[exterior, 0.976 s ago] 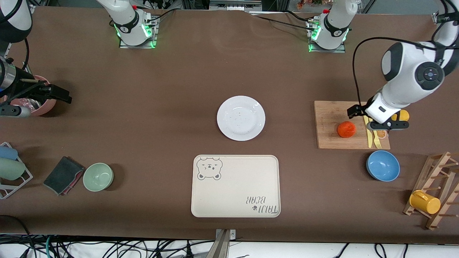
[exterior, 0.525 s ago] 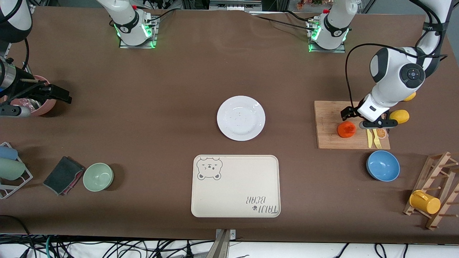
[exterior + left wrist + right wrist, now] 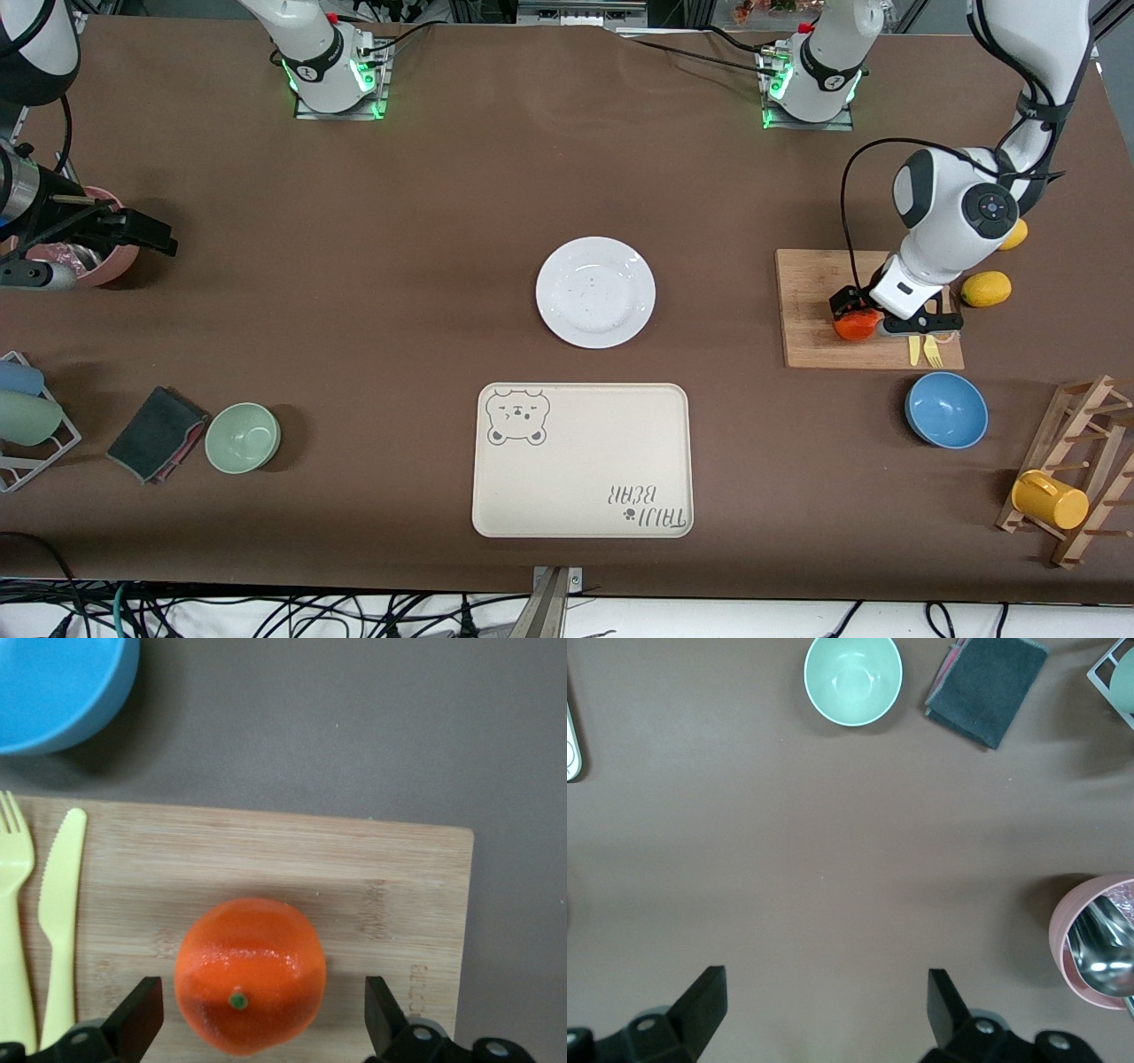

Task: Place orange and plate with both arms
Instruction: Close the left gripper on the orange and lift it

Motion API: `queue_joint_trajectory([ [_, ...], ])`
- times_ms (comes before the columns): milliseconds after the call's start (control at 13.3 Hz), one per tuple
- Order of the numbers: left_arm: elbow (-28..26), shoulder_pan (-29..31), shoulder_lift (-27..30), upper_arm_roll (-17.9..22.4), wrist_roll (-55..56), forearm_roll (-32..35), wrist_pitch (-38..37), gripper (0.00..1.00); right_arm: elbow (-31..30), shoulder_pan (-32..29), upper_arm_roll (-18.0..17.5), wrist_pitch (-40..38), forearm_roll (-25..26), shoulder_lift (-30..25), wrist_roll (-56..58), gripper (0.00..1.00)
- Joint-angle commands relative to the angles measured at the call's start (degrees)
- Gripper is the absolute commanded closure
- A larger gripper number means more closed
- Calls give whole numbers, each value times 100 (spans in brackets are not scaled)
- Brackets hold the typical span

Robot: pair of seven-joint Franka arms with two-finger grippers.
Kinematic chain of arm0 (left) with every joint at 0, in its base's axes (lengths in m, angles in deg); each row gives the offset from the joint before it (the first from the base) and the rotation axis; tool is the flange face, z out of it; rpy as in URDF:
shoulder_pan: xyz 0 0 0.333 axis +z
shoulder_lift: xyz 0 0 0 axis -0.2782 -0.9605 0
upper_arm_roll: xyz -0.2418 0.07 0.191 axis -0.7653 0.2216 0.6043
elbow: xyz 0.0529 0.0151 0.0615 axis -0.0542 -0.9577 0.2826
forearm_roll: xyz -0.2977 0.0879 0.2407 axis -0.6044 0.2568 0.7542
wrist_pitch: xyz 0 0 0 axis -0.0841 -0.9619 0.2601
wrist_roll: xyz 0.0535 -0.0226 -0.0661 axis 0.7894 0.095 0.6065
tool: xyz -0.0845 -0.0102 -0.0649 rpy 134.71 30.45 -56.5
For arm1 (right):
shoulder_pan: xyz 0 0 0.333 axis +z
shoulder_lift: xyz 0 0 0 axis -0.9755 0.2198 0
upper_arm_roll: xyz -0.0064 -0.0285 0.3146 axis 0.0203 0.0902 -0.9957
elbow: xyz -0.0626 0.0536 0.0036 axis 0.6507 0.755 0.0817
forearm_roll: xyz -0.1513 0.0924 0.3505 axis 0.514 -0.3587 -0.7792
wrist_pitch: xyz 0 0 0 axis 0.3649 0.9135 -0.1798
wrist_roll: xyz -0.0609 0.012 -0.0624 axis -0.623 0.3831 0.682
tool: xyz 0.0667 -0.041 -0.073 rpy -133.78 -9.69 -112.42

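The orange (image 3: 853, 326) sits on a wooden cutting board (image 3: 819, 301) toward the left arm's end of the table. My left gripper (image 3: 873, 315) is low over it and open. In the left wrist view its fingers (image 3: 140, 1019) stand on either side of the orange (image 3: 250, 983) with a gap on both sides. The white plate (image 3: 595, 292) lies bare at the table's middle. My right gripper (image 3: 146, 232) waits open over bare table at the right arm's end, and the right wrist view shows nothing between the right gripper's (image 3: 824, 1010) fingers.
A yellow knife and fork (image 3: 921, 350) lie on the board; two lemons (image 3: 985, 288) sit beside it. A blue bowl (image 3: 946, 409) and a mug rack (image 3: 1076, 478) stand nearer the camera. The bear tray (image 3: 582, 459), green bowl (image 3: 243, 437), grey cloth (image 3: 158, 432) and pink bowl (image 3: 106, 261) are also out.
My left arm has swung toward the orange and come down, so its open fingers now straddle it. The right arm has not moved.
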Motion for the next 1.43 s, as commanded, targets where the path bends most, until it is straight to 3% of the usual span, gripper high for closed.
queue_joint_trajectory([
  [0,53,17,-137,9,-97,-124,78,0,113,-52,-30,-93,-53,25,65,0],
  [300,44,18,-287,115,-106,-97,315,1,113,-52,-30,-93,-53,25,65,0],
  [375,44,18,-296,124,-114,-97,315,6,113,-52,-30,-93,-53,25,65,0],
  [600,53,18,-340,115,-115,-97,324,29,113,-52,-30,-93,-53,25,65,0],
  [751,53,9,-331,124,-115,-89,324,53,113,-52,-30,-93,-53,25,65,0],
  [826,53,9,-331,124,-115,-71,324,71,113,-52,-30,-93,-53,34,65,0],
  [976,62,9,-200,115,-123,-54,289,93,113,-52,-30,-93,-53,34,57,0],
  [1051,62,-17,-34,115,-149,-53,245,99,113,-52,-30,-93,-53,34,57,0],
  [1351,97,-473,381,10,-36,-132,-45,100,113,-52,-30,-93,-62,34,57,0],
])
